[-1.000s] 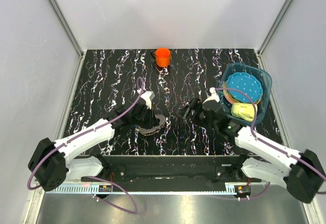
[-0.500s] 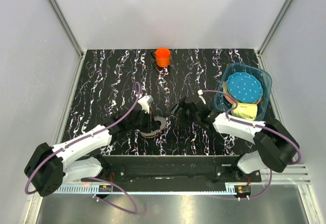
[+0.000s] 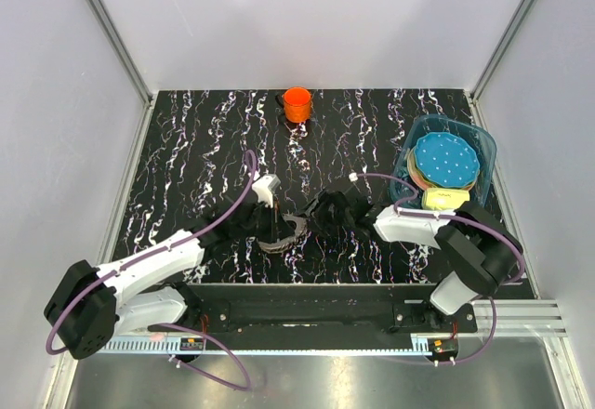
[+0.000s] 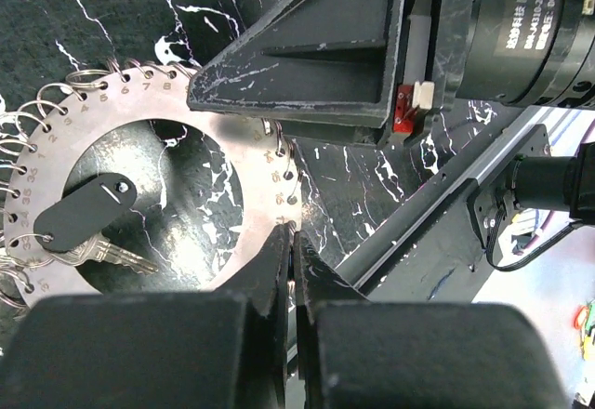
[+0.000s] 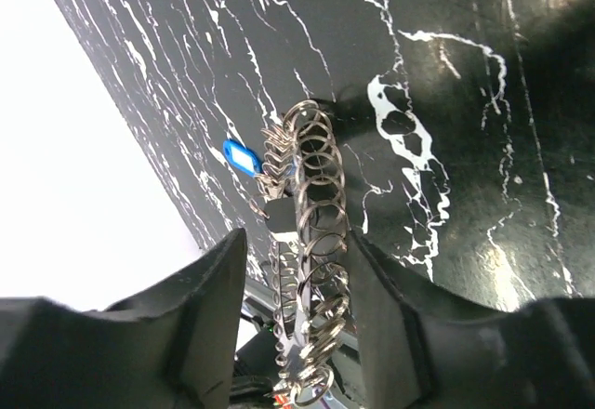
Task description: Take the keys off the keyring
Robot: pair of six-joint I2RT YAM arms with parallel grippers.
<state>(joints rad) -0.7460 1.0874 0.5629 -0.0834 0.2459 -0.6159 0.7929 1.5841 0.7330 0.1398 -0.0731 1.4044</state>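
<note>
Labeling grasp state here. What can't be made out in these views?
Top external: keyring too small, partly under left claw and right claw.
Left wrist: keyring's lower part hidden behind left claw; left side cut off.
Right wrist: keyring edge-on; bottom blurred, cut off by frame.

Keyring [image 3: 282, 236] with keys [image 4: 110, 254] front-centre off bench [image 3: 204, 139], tilted, between open right fingers [image 5: 212, 311]; left fingers [image 4: 270, 283] holding its rim from the left. Cup [image 3: 297, 104] back centre. Tub [image 3: 484, 151] back right, disc [image 3: 444, 160] in it, well apart from keyring.
</note>
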